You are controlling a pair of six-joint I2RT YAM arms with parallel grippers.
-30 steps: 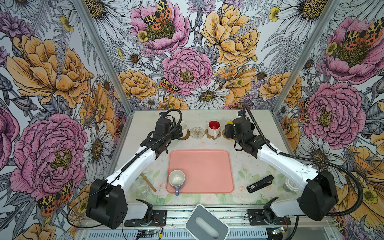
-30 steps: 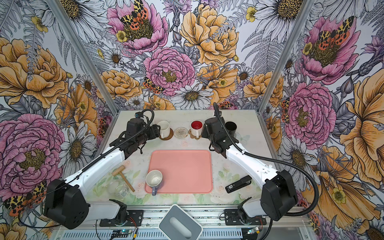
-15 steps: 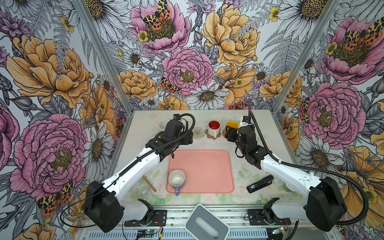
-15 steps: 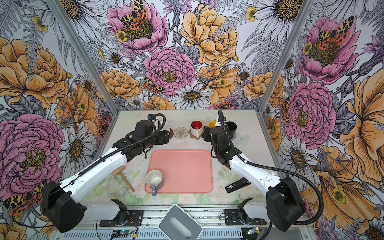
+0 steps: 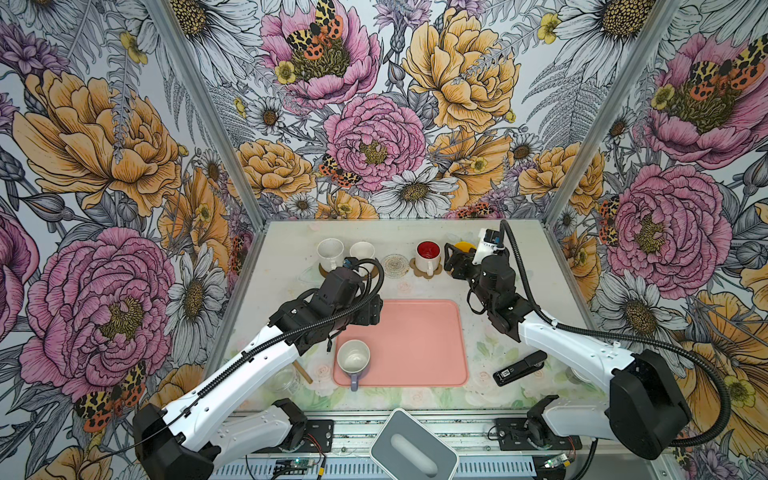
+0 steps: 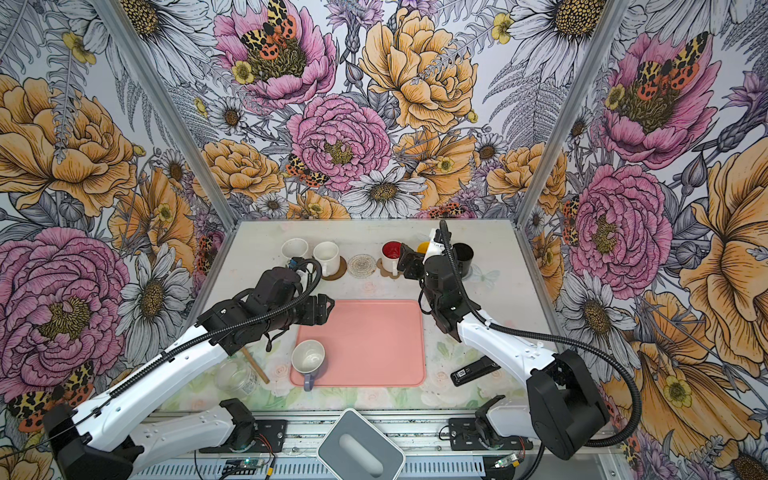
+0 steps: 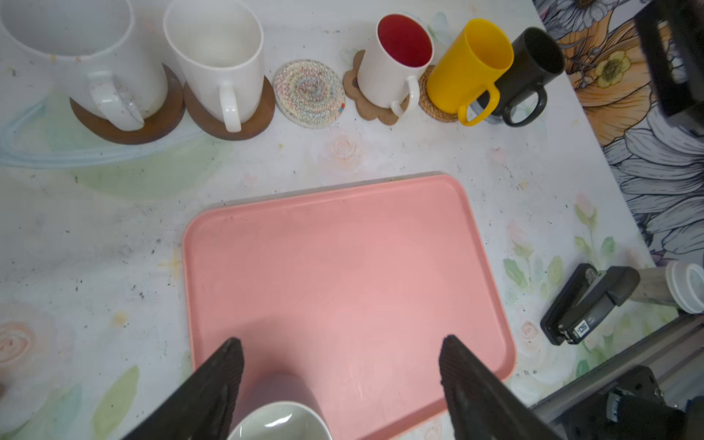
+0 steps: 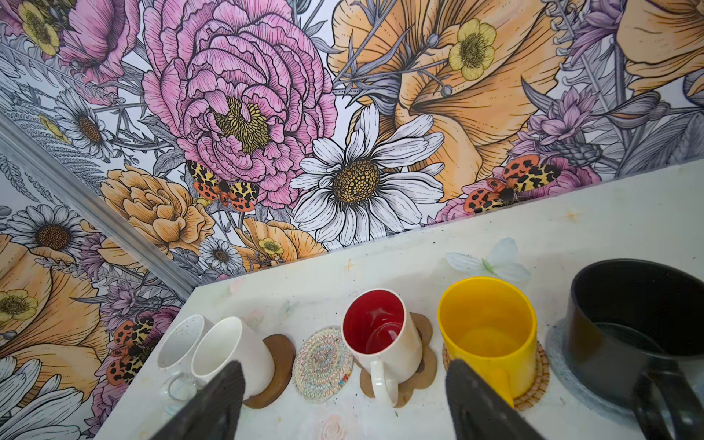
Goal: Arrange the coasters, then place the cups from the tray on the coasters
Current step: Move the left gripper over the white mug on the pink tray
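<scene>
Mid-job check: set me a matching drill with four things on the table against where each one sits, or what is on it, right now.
Column one:
1. yellow mug
2. mug with red inside
3. lavender mug
4. pale woven coaster

Column two:
A. on the pink tray, at a near corner
B. bare, no cup on it
C. on the paw-shaped coaster
D. on the rattan coaster

Pairs: 1-D, 2-C, 3-A, 4-B
</scene>
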